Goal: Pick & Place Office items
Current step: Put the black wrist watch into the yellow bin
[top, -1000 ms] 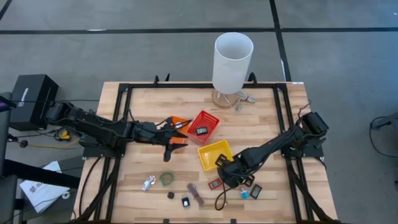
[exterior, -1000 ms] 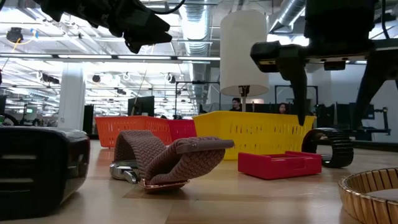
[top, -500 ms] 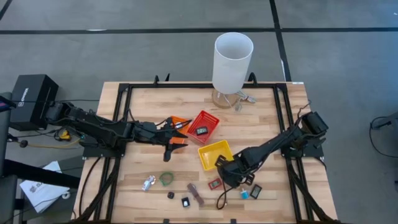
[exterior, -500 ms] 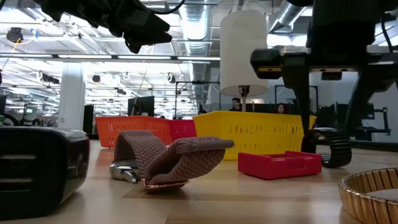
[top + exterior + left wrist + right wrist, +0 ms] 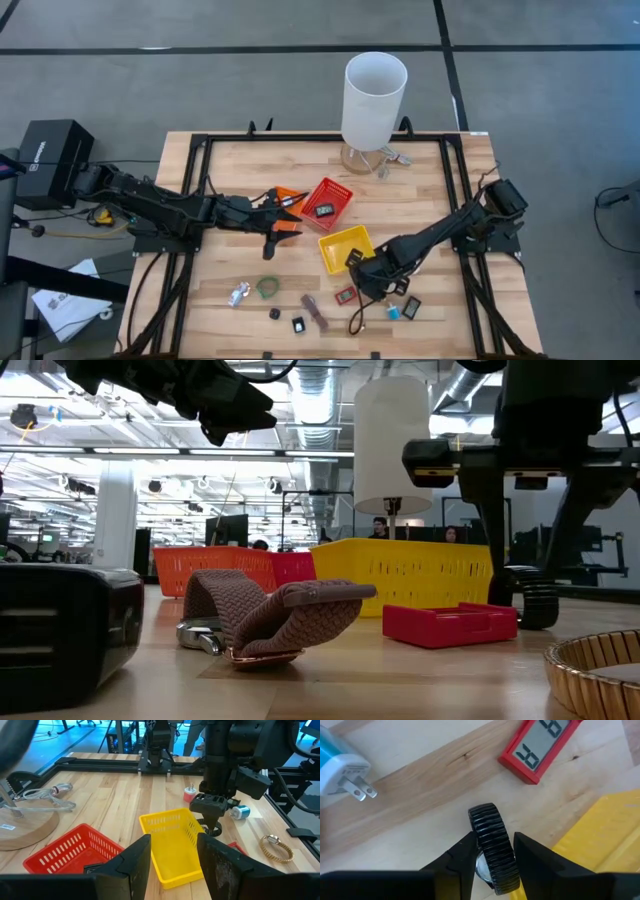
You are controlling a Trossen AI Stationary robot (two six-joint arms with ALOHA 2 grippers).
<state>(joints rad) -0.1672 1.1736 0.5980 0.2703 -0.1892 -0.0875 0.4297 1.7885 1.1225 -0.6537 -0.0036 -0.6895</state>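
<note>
Three mesh baskets are sitting mid-table: an orange basket [image 5: 288, 197], a red basket [image 5: 328, 200] with one small dark item lying in it, and a yellow basket [image 5: 346, 247]. Behind them one tall white cylinder [image 5: 374, 98] is standing near the table's far edge. The right gripper [image 5: 489, 852] is hanging low just beside the yellow basket's near corner, its two fingers spread slightly and flanking a black ribbed ring [image 5: 491, 847] standing on edge on the wood; whether they are pressing it I cannot tell. Close by are lying one red block with a digital display [image 5: 537, 748] and one blue plug [image 5: 340, 772]. Toward the front edge I am counting a silvery clip [image 5: 239, 293], a green ring [image 5: 266, 288], two small black blocks [image 5: 274, 313] and a brown strip [image 5: 315, 312], all apart from one another, with bare wood showing between them and the baskets. The left gripper [image 5: 172, 857] is hovering over the orange basket, jaws parted and holding nothing.
</note>
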